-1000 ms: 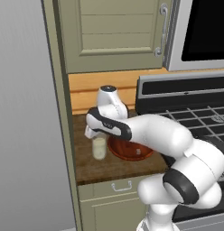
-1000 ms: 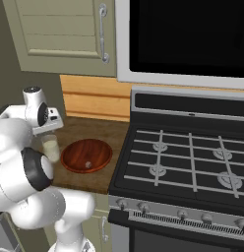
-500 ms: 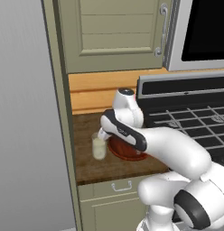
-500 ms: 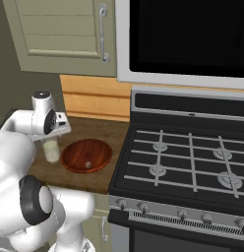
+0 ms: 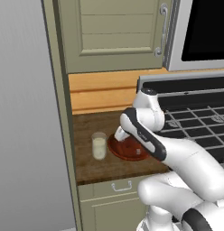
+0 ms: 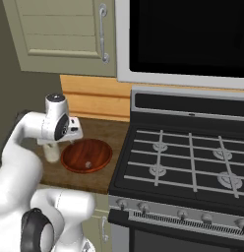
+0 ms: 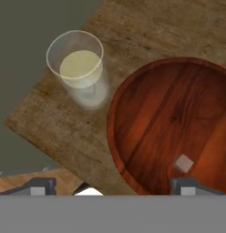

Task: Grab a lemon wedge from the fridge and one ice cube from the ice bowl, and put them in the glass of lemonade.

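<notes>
Gripper (image 7: 112, 185) wide above ice bowl (image 7: 146, 113)

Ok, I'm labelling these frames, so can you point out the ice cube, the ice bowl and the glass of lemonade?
ice cube (image 7: 183, 163): hand view, top face of the cube.
ice bowl (image 7: 115, 119): hand view, its near rim.
glass of lemonade (image 5: 99, 147): left base view, side wall at the liquid.

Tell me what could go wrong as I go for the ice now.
The ice cube is small and lies loose in the bowl, so the open gripper may nudge it away. The glass stands right beside the bowl; the hand could tip it on the way down.
</notes>
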